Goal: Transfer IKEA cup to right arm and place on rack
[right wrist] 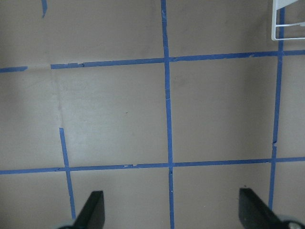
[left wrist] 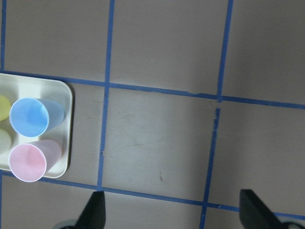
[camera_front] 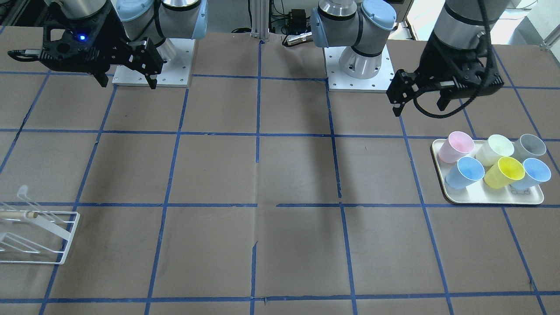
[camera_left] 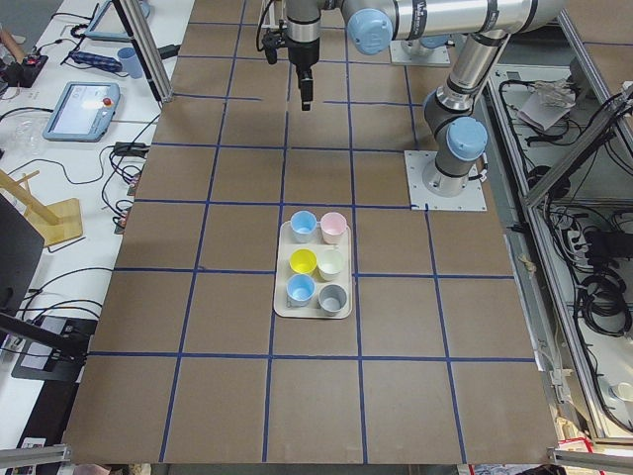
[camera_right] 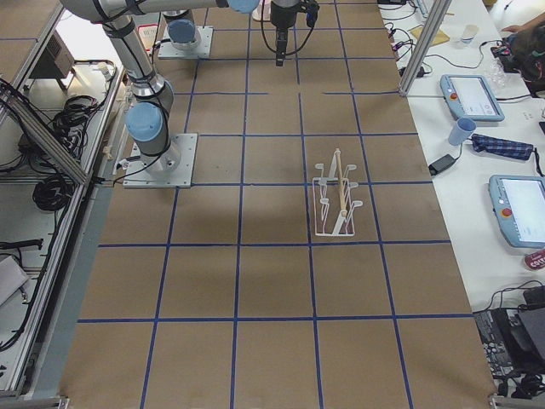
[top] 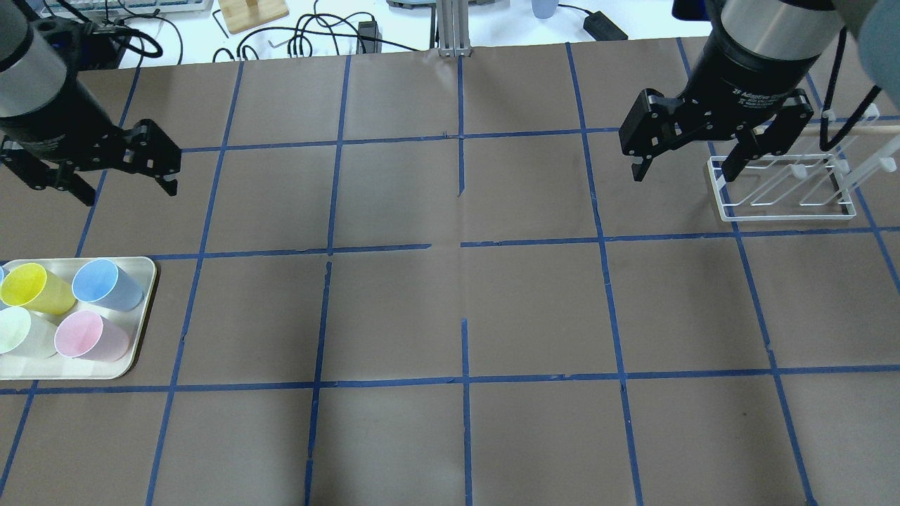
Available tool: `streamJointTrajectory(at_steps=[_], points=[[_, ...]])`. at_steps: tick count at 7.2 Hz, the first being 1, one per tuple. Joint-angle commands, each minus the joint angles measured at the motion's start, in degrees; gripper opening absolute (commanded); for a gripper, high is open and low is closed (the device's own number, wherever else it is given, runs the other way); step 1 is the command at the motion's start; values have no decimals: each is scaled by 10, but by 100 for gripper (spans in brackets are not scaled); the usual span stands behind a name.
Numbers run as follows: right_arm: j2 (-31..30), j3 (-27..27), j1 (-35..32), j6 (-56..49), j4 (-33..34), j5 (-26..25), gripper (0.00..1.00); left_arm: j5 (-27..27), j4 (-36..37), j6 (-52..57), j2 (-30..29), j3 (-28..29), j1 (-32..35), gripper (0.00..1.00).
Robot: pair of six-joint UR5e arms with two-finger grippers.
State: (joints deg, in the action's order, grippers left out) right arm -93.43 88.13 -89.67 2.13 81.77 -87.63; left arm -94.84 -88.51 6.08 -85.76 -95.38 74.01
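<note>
The IKEA cup (camera_front: 529,146) is pale grey and stands mouth up at a back corner of the cream tray (camera_front: 490,199). It also shows in the exterior left view (camera_left: 332,297), and is cut off in the overhead view. My left gripper (camera_front: 419,108) hangs open and empty above the table, beside the tray and apart from the cups; it also shows in the overhead view (top: 130,195). My right gripper (top: 682,176) is open and empty, just left of the white wire rack (top: 787,190). The rack also shows in the front-facing view (camera_front: 37,232).
Pink (camera_front: 456,146), cream-white (camera_front: 496,148), yellow (camera_front: 505,171) and two light blue cups (camera_front: 466,171) share the tray. The brown table has a grid of blue tape. Two arm bases (camera_front: 358,65) stand at the robot's edge. Cables and tablets lie beyond the far edge.
</note>
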Motion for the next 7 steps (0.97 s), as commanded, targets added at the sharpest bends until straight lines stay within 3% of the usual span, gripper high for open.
streamJointTrajectory(at_steps=[1, 4, 6, 7], points=[[3, 0, -1, 1, 1, 53, 100, 0, 2, 82, -20, -11, -110, 100], [7, 1, 2, 13, 6, 72, 100, 0, 95, 321, -68, -11, -217, 100], [10, -5, 3, 13, 6, 180, 100, 8, 177, 493, -120, -9, -317, 100], [9, -9, 5, 13, 7, 231, 100, 9, 216, 517, -153, -5, -341, 100]])
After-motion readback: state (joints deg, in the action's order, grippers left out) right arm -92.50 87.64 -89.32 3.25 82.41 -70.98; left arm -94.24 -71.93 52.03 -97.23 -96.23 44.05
